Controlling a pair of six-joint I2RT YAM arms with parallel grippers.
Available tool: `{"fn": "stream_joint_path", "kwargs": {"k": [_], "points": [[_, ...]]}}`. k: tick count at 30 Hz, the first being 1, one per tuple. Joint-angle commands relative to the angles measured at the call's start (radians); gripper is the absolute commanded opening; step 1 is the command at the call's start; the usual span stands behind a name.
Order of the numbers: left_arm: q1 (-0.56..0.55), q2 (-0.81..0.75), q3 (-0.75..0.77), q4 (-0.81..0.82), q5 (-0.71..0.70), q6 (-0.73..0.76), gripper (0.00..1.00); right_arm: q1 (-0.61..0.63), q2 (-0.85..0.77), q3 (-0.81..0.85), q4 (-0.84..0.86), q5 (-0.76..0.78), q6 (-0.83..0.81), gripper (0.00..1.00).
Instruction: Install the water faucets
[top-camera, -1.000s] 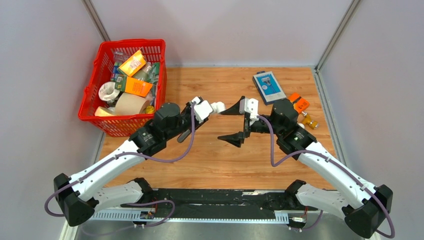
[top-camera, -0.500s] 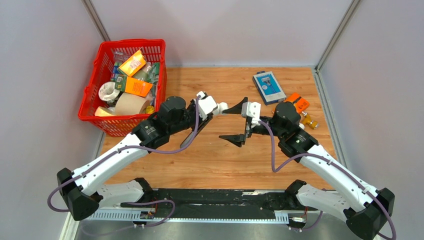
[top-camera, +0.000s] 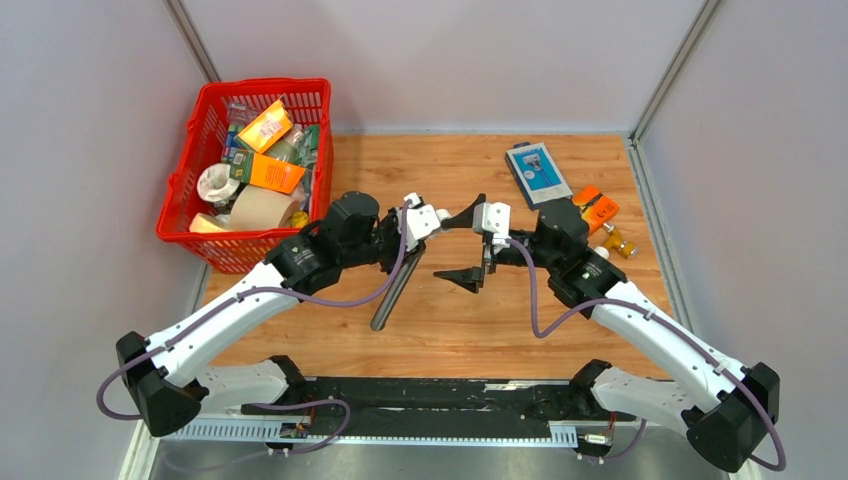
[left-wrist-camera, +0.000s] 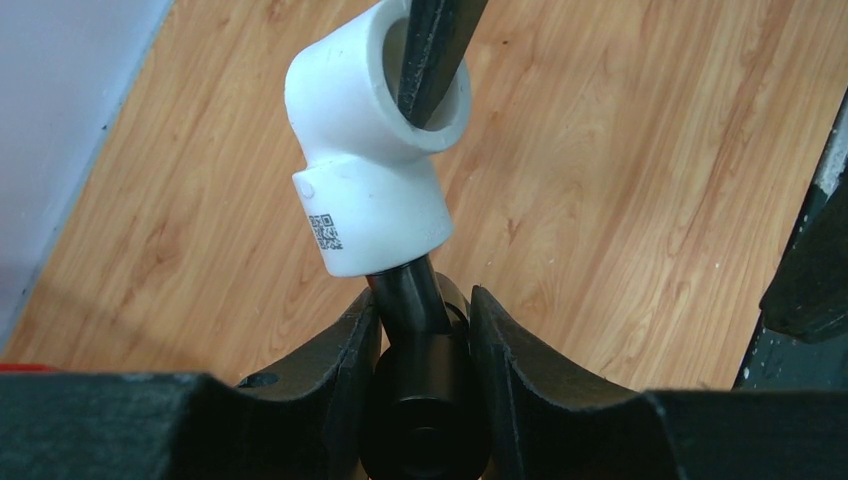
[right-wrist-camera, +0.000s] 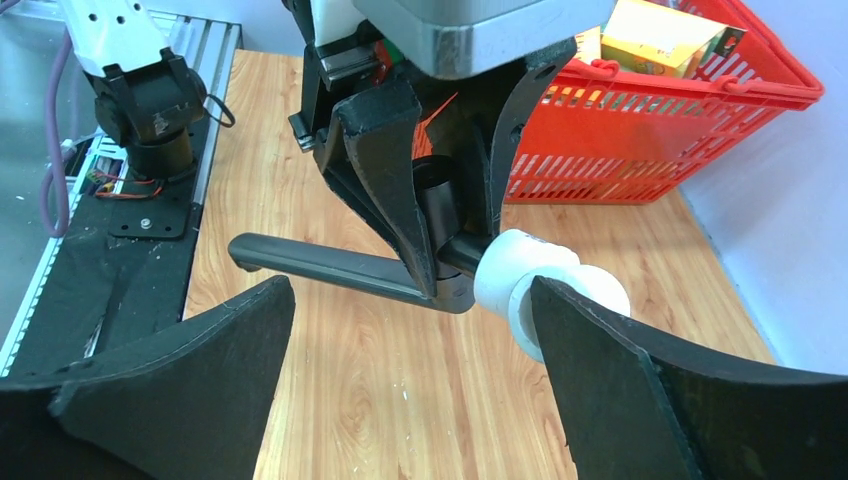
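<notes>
Change: the left arm has swung toward the centre and the right arm has barely moved. The gap between the white elbow fitting (left-wrist-camera: 365, 190) and the right gripper (top-camera: 455, 246) is gone. The long rod of the faucet (top-camera: 385, 308), half hidden under the arm a moment ago, has tipped down into plain sight.
Meaning for the task: the two halves of the assembly appear to be presented for a two-handed step. Most likely the right gripper is about to take the fitting so that it can be turned against the faucet.
Left gripper (left-wrist-camera: 422, 310): clamped on the faucet's dark body, just below the fitting.
Right gripper: jaws wide apart and holding nothing. In the left wrist view, the tip of one finger appears to sit in the fitting's open mouth.
Location: the faucet is held aloft over the middle of the table (top-camera: 450, 340), between the two grippers and well apart from the red basket (top-camera: 260, 85).
Long axis: the rod runs from the left gripper down toward the near edge, slanting slightly left. Its free end is the lowest part, and whether it touches the wood cannot be told.
Pointing: one socket of the fitting sits over the faucet's stub, and the free mouth faces the right gripper.
Undetermined: how far the stub is threaded in.
</notes>
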Motion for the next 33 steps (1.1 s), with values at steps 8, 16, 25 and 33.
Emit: {"fn": "stream_joint_path", "kwargs": {"k": [8,16,25,33], "points": [[-0.026,0.014,0.093,-0.005,0.194,0.09,0.0,-0.003,0.048,0.112,-0.045,-0.041,-0.096,0.99],[0.014,-0.015,0.064,0.014,0.23,0.078,0.0,-0.021,0.007,0.11,-0.087,0.062,-0.127,1.0],[0.178,0.02,0.061,0.015,0.465,-0.029,0.0,-0.023,-0.148,0.028,-0.124,-0.063,-0.332,1.0],[0.197,0.068,0.125,-0.017,0.582,-0.063,0.0,-0.018,-0.115,0.0,-0.161,-0.174,-0.441,0.96]]}}
